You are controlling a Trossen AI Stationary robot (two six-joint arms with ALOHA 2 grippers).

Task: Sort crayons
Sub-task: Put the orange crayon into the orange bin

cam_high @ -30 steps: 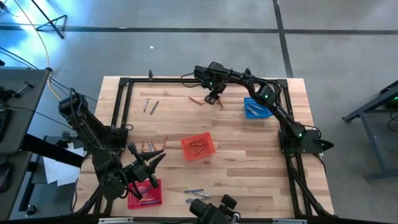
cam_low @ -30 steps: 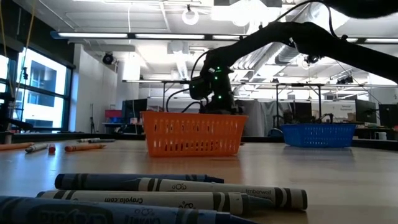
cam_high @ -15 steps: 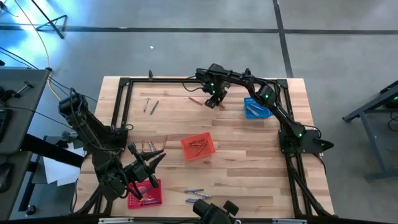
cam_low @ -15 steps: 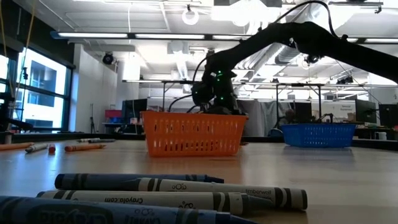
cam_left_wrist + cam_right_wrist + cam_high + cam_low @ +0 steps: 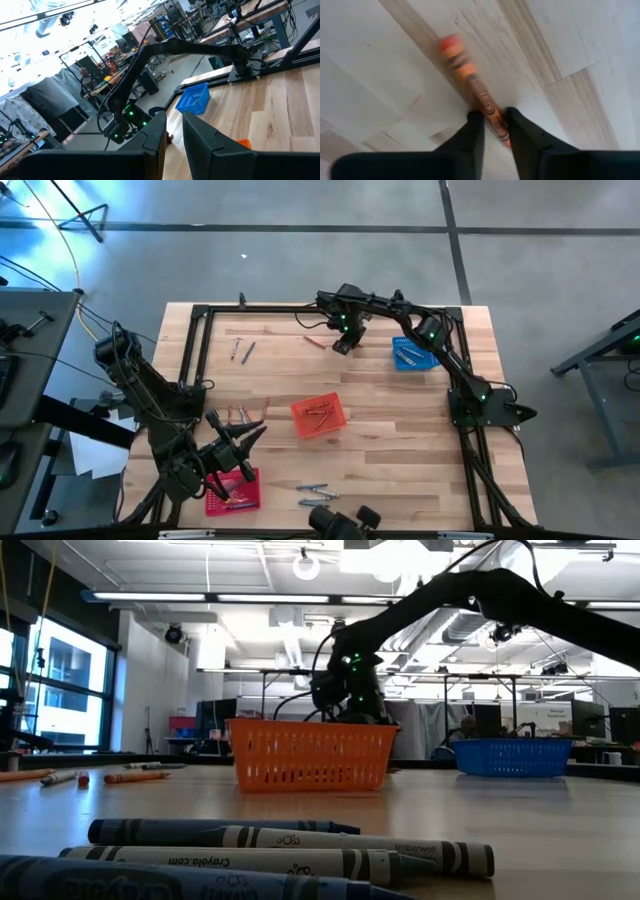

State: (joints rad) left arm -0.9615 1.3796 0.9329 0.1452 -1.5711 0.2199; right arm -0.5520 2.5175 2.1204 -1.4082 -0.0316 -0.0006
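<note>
Right gripper (image 5: 491, 120), formerly spread wide over far side of table, is now closed onto orange crayon (image 5: 470, 80). Gripper (image 5: 341, 346) is shifted slightly toward table's near side. One of two loose orange crayons there is now hidden beneath it.

My table (image 5: 400, 450) is pale wood planks, ringed by a black frame (image 5: 300, 308) set just inside its edges. An orange mesh basket (image 5: 297, 420) sits near the middle, turned slightly askew. A blue basket (image 5: 397, 343) is at the far right, close to the frame's corner. A red basket (image 5: 255, 490) sits at the near left edge. From table height the orange basket (image 5: 310, 755) stands in front of me and the blue one (image 5: 510, 757) off to its right, well apart. Beyond them I see an open workshop with strip lights (image 5: 150, 596) and tall windows (image 5: 60, 670). Grey concrete floor (image 5: 300, 260) surrounds the table, with white papers (image 5: 95, 455) lying beside its left side.
</note>
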